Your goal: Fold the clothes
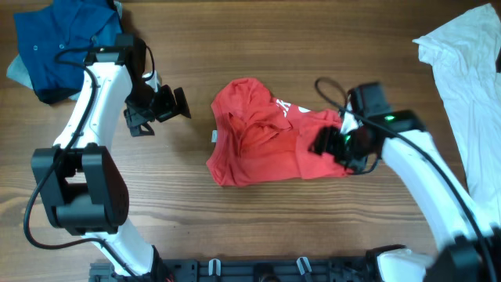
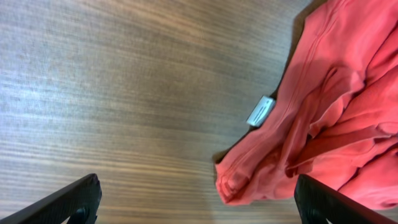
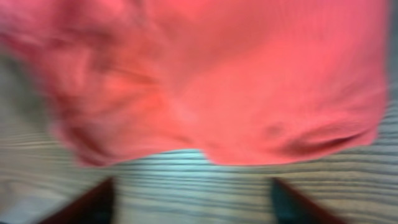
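Observation:
The red T-shirt (image 1: pixel 266 137) lies crumpled in the middle of the wooden table, with white lettering near its upper right and a pale neck label (image 2: pixel 260 111) at its left edge. My left gripper (image 1: pixel 174 103) is open and empty, left of the shirt, above bare wood; its fingers (image 2: pixel 199 202) frame the shirt's left corner (image 2: pixel 323 112). My right gripper (image 1: pixel 327 143) is open at the shirt's right edge. In the blurred right wrist view the shirt (image 3: pixel 217 81) fills the top, and bare wood lies between the fingers (image 3: pixel 193 199).
A dark blue garment (image 1: pixel 66 43) lies at the back left. A large white garment (image 1: pixel 466 70) lies at the right edge. A black rail (image 1: pixel 258 270) runs along the front edge.

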Robot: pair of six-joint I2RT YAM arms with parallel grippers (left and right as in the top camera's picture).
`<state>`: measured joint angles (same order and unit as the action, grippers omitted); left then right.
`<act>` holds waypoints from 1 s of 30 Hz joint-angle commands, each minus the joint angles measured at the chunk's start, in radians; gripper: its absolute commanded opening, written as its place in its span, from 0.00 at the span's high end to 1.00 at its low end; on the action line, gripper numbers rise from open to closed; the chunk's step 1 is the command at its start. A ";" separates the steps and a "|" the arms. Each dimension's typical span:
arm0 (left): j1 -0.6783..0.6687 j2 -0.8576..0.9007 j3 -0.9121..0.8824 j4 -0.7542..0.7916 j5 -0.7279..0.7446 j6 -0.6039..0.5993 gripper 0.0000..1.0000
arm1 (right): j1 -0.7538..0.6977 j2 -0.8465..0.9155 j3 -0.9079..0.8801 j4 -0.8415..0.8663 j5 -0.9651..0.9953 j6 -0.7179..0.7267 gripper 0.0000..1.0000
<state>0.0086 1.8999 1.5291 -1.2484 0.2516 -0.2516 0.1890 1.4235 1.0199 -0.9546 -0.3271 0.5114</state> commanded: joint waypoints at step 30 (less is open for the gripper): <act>-0.199 0.242 -0.323 0.413 0.418 0.165 0.00 | 0.000 -0.151 0.084 -0.112 -0.063 -0.092 0.01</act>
<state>-0.0959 2.0636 1.3056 -0.8894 0.7429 -0.0433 0.1890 1.2736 1.0966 -1.0630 -0.3737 0.4400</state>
